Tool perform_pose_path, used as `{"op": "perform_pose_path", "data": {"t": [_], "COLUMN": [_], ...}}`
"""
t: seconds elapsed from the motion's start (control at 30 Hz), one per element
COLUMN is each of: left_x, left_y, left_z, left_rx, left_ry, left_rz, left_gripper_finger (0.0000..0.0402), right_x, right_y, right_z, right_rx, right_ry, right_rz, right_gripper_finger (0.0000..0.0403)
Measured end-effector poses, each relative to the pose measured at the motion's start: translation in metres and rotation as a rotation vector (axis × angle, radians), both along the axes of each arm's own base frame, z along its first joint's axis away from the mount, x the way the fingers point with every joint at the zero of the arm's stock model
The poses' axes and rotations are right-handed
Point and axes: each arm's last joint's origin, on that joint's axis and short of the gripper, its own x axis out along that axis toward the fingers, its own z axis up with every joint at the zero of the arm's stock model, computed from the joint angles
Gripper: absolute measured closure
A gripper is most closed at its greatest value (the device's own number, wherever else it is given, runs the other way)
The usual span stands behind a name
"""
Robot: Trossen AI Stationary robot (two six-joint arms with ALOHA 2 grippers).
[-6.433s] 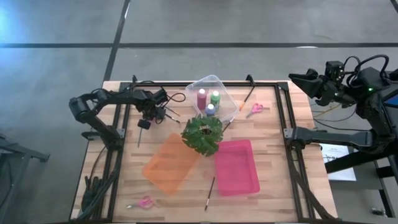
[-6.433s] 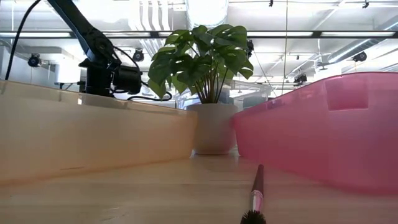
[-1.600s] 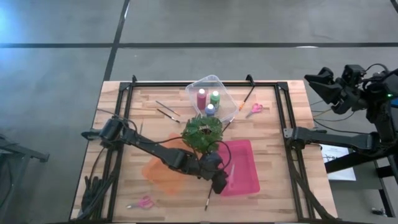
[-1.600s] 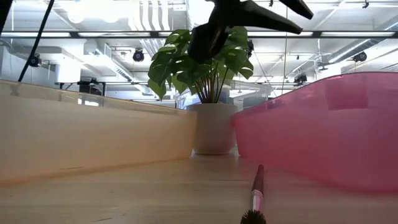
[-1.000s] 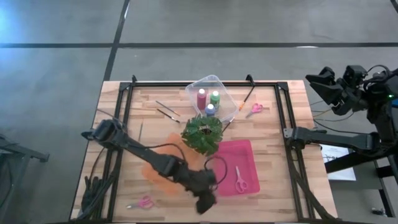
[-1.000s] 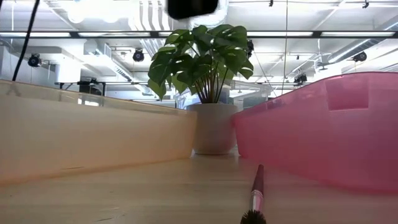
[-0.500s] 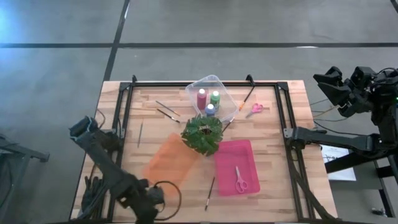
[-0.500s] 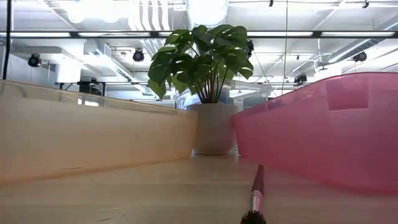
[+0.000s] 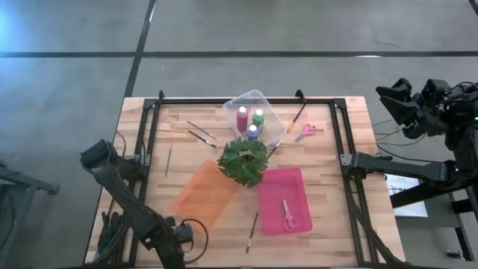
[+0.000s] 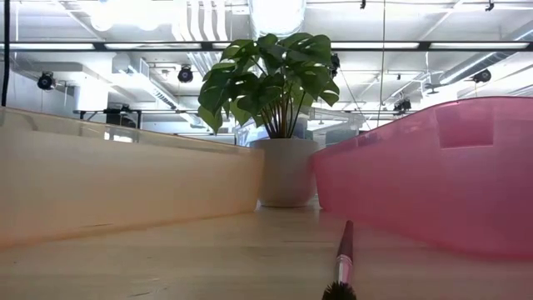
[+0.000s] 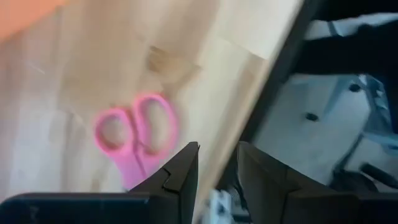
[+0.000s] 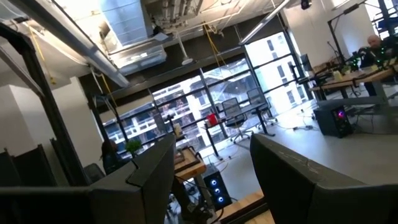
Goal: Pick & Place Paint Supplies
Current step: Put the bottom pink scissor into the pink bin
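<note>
My left gripper hangs open over the table's near-left corner. In the left wrist view, pink-handled scissors lie flat on the wood just beside my open fingers; the arm hides them in the high view. Another pair of scissors lies in the pink tray, and a third pair lies near the far right. Three paint bottles stand in the clear tray. Brushes lie at the near middle and left. My right gripper waits open, off the table's right edge.
A leafy potted plant stands at the table's middle, with the orange tray to its near left. Two more brushes lie at far left and one beside the clear tray. A black frame rail runs along the table's edges.
My left gripper has swung from the near edge by the pink tray toward the table's left, ending over the near-left corner above the scissors there. It has opened further. The scissors in the pink tray have been put there.
</note>
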Motion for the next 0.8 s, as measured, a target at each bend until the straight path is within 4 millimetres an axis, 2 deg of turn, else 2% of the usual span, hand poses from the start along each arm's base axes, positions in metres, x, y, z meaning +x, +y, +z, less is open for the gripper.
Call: {"op": "perform_pose_path", "data": {"t": [0.23,0.6,0.8], "left_x": [-0.013,-0.036,-0.038], "left_y": [0.007,-0.007,-0.006], "left_z": [-0.028,-0.032,-0.035], "left_rx": [0.028,0.045,0.064], "left_ry": [-0.018,-0.061,-0.084], "left_rz": [-0.014,-0.080,-0.169], "left_gripper_finger": [0.0280,0.0280,0.0280], "right_x": [0.008,0.016,0.021], "right_y": [-0.004,-0.007,-0.009], "right_z": [0.000,-0.004,-0.010], "right_rx": [0.033,0.052,0.063], "right_ry": [0.014,0.043,0.063], "right_rz": [-0.018,-0.017,-0.016], "right_gripper_finger": [0.0200,0.0200,0.0200]}}
